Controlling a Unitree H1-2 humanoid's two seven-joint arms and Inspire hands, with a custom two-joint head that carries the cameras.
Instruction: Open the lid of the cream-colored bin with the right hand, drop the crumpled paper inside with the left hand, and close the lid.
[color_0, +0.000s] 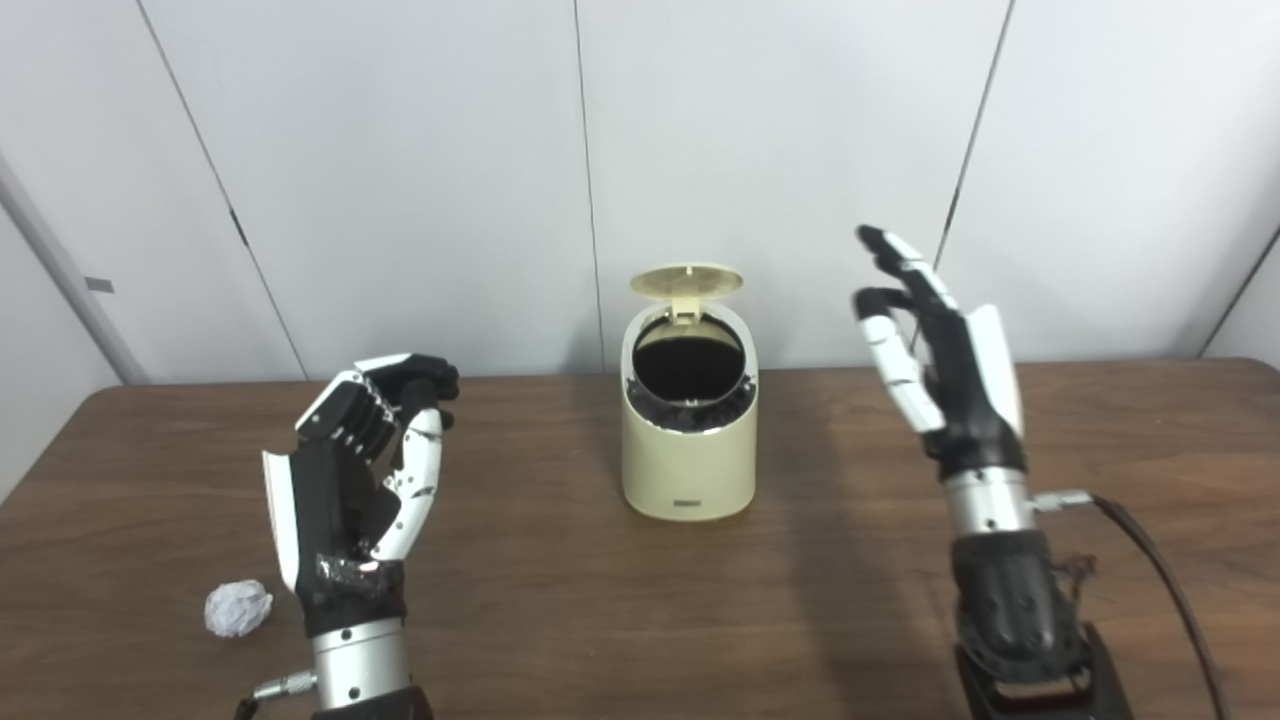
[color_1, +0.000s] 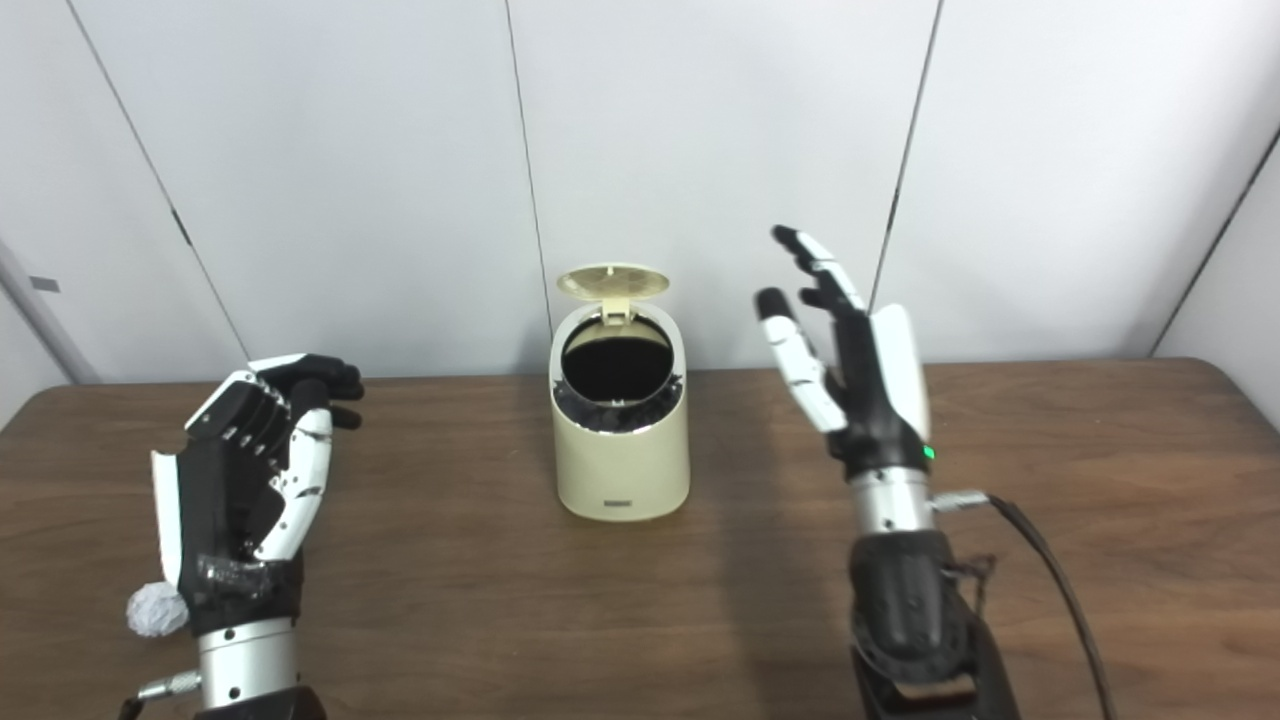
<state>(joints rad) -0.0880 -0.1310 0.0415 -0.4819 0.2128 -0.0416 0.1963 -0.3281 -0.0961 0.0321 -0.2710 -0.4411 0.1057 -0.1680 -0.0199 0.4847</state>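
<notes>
Left eye view: we see the cream-colored bin (color_0: 688, 440) standing upright mid-table on the wooden table (color_0: 560, 600), its lid (color_0: 687, 282) flipped up at the back and the dark mouth exposed, so we judge the opening step done. The right hand (color_0: 935, 350) is raised to the right of the bin, well apart from it, fingers spread and holding nothing. The left hand (color_0: 365, 470) hovers to the left of the bin, fingers curled over toward the thumb but with nothing between them. The crumpled paper (color_0: 238, 608) lies on the table near the front left, just beside the left wrist and not touched by the hand.

Right eye view: same layout. The bin (color_1: 620, 440) has its lid (color_1: 612, 282) up. The right hand (color_1: 850, 350) is open, clear of the bin. The left hand (color_1: 250, 450) is curled and empty. The paper (color_1: 153, 610) is partly hidden behind the left wrist, on the table (color_1: 500, 600).

Progress as we judge it: lid open, paper not yet picked up. Left: grasp the paper with the left hand, carry it over the opening, drop it, then close the lid
</notes>
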